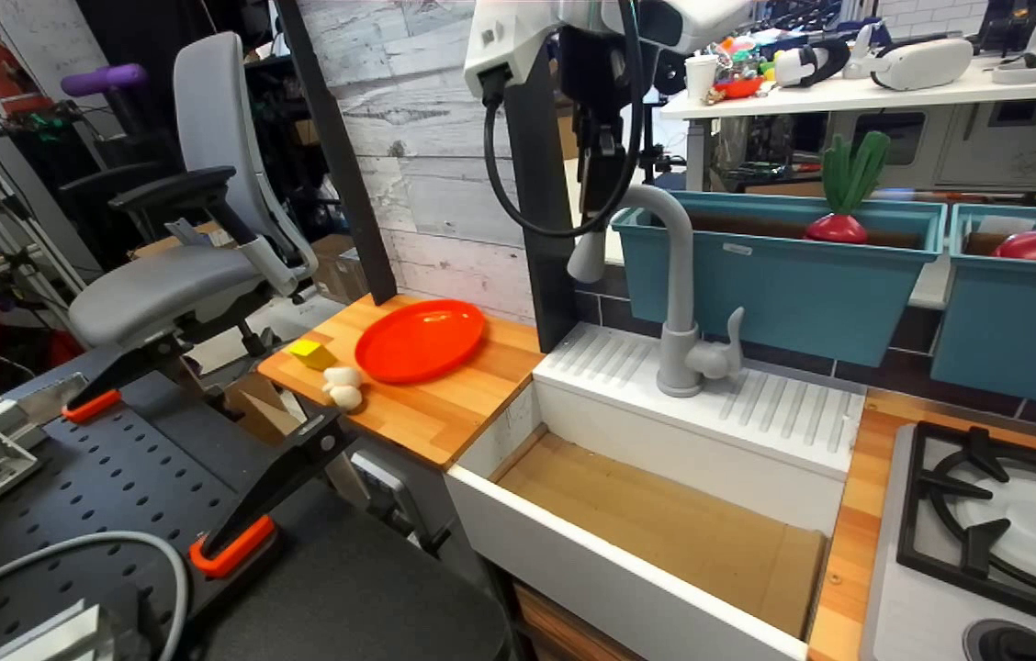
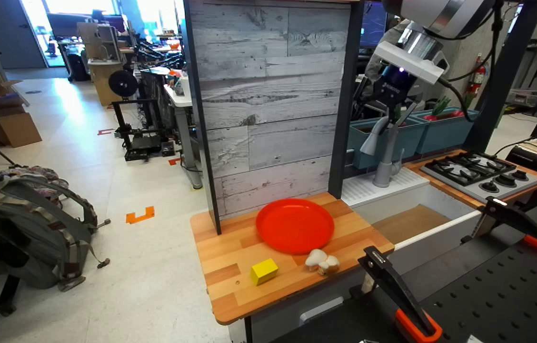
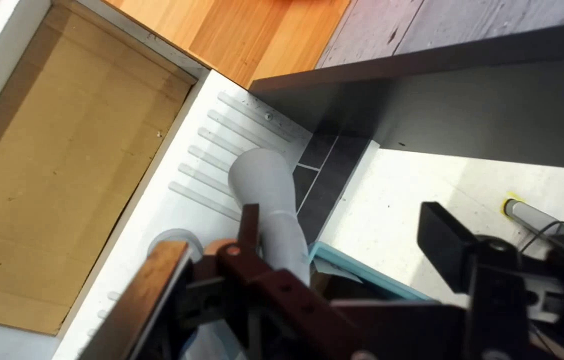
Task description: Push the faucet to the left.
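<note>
Claw (image 3: 340,225) spread at the left-facing tap (image 1: 681,275), contact unclear, the push looked nearly done, likely calling for retreat next.

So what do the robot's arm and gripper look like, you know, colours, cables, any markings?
The Franka arm has a white shell and a silver cylindrical wrist section. A black cable loops from a white housing. The Robotiq gripper has a black body with small white lettering; in the wrist view, one of its fingers looks black, the other reddish-brown.
</note>
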You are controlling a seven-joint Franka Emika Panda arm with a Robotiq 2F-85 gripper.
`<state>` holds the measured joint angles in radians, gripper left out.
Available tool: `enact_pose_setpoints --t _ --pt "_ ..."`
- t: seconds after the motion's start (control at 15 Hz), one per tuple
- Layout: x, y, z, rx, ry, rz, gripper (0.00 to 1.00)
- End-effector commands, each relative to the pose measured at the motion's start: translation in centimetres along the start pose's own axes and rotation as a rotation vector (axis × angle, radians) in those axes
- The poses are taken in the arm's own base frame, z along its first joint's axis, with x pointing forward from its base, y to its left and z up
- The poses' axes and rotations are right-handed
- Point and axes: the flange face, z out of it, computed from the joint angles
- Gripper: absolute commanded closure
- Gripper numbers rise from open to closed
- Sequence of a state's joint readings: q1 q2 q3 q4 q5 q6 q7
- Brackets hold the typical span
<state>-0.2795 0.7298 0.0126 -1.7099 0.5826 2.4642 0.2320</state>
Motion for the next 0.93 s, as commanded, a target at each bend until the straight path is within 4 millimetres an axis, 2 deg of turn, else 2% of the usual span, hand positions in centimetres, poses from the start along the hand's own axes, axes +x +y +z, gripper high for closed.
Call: enact_pose_setpoints --t 0.0,0.2,0.47,0.67,0.87 --pt "-1.0 -2.6 -1.7 0.072 -0.01 -0.025 0.0" --pt "-1.9 -2.6 -2.0 0.066 -0.052 -0.074 0.0" --pt "-4.2 -2.0 -4.2 0.056 -0.119 -0.164 0.0" --pt "-6.3 0.0 -6.6 0.037 -0.11 -0.25 0.0" --pt "-9.9 2.7 -8.1 -0.052 -0.12 -0.376 0.0"
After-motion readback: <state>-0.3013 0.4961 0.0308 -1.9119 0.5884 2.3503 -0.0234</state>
